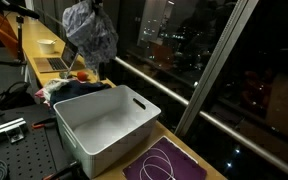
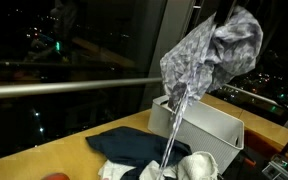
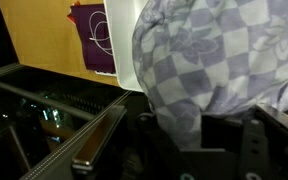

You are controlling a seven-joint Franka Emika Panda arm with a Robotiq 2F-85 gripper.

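Checked cloth [image 3: 199, 70] hangs clamped in gripper [image 3: 214, 128] above clothes pile beside white bin [image 1: 104, 125]

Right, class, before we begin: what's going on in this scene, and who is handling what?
The robot's gripper is shut on a grey checked cloth and holds it high, roughly over a pile of clothes beside an open white bin on the wooden table. The cloth hangs bunched, with one end trailing down. The bin looks empty. Beside it lies that pile of clothes, and a purple mat sits on its other side.
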